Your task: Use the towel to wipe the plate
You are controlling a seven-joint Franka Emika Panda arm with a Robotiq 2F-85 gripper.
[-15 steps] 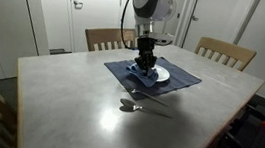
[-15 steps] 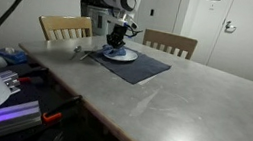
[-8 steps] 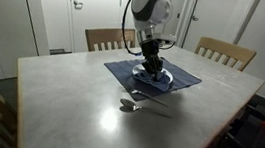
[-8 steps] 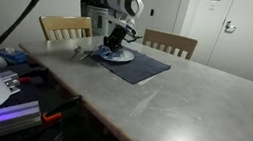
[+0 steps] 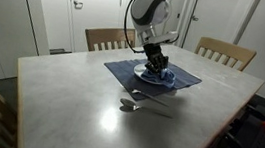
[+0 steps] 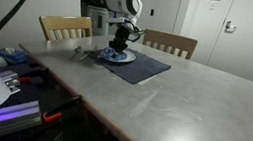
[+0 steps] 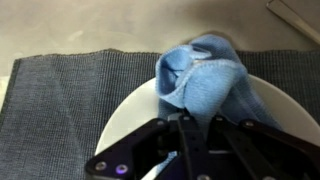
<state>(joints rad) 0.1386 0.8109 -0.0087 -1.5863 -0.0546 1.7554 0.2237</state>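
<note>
grey mat (image 7: 60, 90), plate (image 7: 125, 118) — gripper (image 7: 192, 120) pinches towel (image 7: 205, 75), far rim hidden

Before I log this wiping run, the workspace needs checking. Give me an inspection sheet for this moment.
Surface: grey tabletop, with a dark grey woven placemat under the plate.
Job's things: white round plate on the placemat; crumpled blue towel on the plate.
Clutter: metal spoon on the bare tabletop, apart from the placemat.
Grippers: gripper shut on the towel, over the plate.
Cables: black cable hanging beside the table.
Surroundings: wooden chairs behind the table; white doors beyond.
</note>
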